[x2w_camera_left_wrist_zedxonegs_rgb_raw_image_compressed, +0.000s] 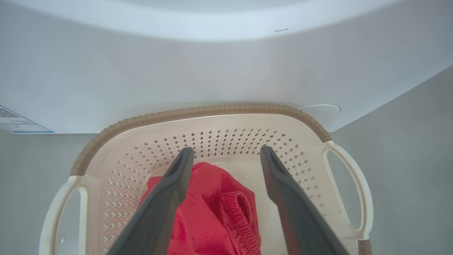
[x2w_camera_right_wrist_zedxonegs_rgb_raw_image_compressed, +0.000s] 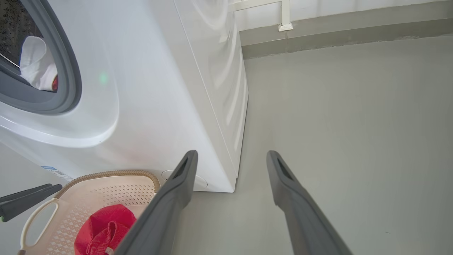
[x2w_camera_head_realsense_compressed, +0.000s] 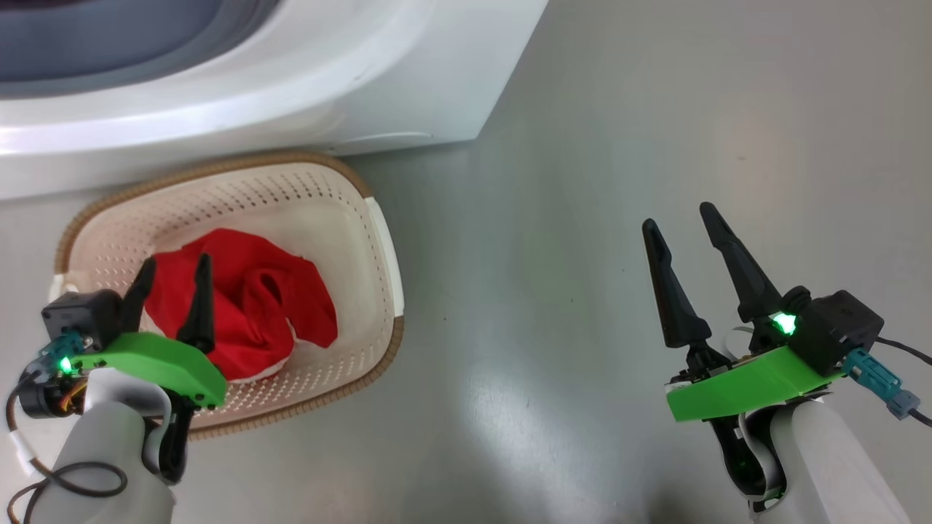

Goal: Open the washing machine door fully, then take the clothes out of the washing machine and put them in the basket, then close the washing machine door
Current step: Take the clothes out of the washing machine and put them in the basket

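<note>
Your left gripper (x2w_camera_head_realsense_compressed: 177, 260) hangs over the basket (x2w_camera_head_realsense_compressed: 329, 212) with its two fingers spread wide and nothing between them. You cannot tell from the left wrist view whether a finger brushes the fabric beneath. Your right gripper (x2w_camera_head_realsense_compressed: 678, 215) is likewise parted and empty. It is over the bare grey floor (x2w_camera_head_realsense_compressed: 619, 145), well apart from the basket.

There is one basket, cream with a brown rim and two white handles (x2w_camera_left_wrist_zedxonegs_rgb_raw_image_compressed: 348, 184). It stands on the floor just beside the front of the washing machine (x2w_camera_head_realsense_compressed: 291, 87). One red garment (x2w_camera_head_realsense_compressed: 277, 298) lies crumpled in it, with a white edge showing at its lower side.

One label (x2w_camera_left_wrist_zedxonegs_rgb_raw_image_compressed: 17, 122) with a blue border sits low on the machine's front. Its print is too small to read.

Farther up, the right wrist view shows one grey rubber ring (x2w_camera_right_wrist_zedxonegs_rgb_raw_image_compressed: 70, 81) around the drum opening. Inside it lies one white cloth piece (x2w_camera_right_wrist_zedxonegs_rgb_raw_image_compressed: 33, 63) with a spot of red at its lower edge.
</note>
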You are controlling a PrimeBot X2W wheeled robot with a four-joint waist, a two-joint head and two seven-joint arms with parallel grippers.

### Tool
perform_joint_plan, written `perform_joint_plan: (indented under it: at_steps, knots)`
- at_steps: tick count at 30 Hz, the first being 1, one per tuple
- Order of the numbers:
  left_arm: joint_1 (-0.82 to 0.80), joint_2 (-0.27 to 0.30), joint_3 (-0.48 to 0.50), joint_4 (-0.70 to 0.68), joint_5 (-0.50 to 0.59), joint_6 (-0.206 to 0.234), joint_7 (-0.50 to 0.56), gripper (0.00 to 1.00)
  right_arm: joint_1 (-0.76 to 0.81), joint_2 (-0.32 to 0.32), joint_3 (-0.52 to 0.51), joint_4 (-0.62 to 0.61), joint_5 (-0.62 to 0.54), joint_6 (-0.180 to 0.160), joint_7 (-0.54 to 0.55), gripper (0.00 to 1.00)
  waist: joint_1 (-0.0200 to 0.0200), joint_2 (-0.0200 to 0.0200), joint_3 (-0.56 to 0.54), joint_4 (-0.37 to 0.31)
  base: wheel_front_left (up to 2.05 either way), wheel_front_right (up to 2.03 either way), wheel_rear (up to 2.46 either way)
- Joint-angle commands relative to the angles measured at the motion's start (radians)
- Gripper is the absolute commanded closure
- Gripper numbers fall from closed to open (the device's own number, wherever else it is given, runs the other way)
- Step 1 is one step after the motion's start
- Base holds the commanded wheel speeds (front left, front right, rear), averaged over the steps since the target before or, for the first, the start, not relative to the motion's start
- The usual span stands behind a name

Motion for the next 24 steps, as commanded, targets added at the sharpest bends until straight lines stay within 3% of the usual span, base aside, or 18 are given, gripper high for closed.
perform_joint_plan:
  at_steps: [1, 24]
  knots:
    - [0.042, 0.028, 0.035, -0.035, 0.001, -0.005, -0.005, 0.0, 0.034, 0.0, 0.018, -0.015, -0.011, 0.007, -0.006, 0.0, 0.0, 0.0, -0.033, 0.002, 0.0, 0.0, 0.0]
    - [0.223, -0.008, 0.147, -0.371, 0.073, -0.005, -0.005, 0.0, 0.082, 0.0, -0.005, 0.028, -0.023, 0.007, -0.006, 0.0, 0.0, 0.0, -0.253, 0.038, 0.0, 0.0, 0.0]
